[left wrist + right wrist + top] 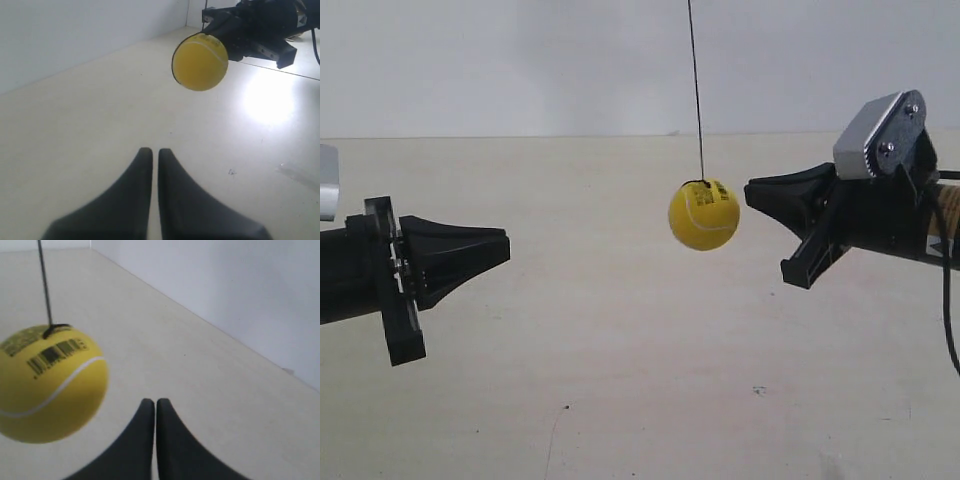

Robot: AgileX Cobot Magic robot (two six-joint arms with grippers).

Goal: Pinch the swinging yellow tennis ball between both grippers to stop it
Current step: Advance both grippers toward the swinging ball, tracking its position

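Note:
The yellow tennis ball (704,215) hangs on a thin dark string (695,80) above the pale tabletop, its barcode sticker near the top. My right gripper (748,192), on the arm at the exterior view's right, is shut and empty, its tip just beside the ball with a small gap. The right wrist view shows the ball (47,385) close and off to one side of the shut gripper (151,401). Well apart from the ball, at the exterior view's left, my left gripper (508,248) is also shut and empty. From the left wrist view the ball (200,61) floats beyond the gripper (151,150), in front of the right arm (255,30).
A pale tabletop (620,380) runs back to a white wall (520,60). A black cable (948,300) droops from the arm at the exterior view's right. A small dark mark (758,390) lies on the table.

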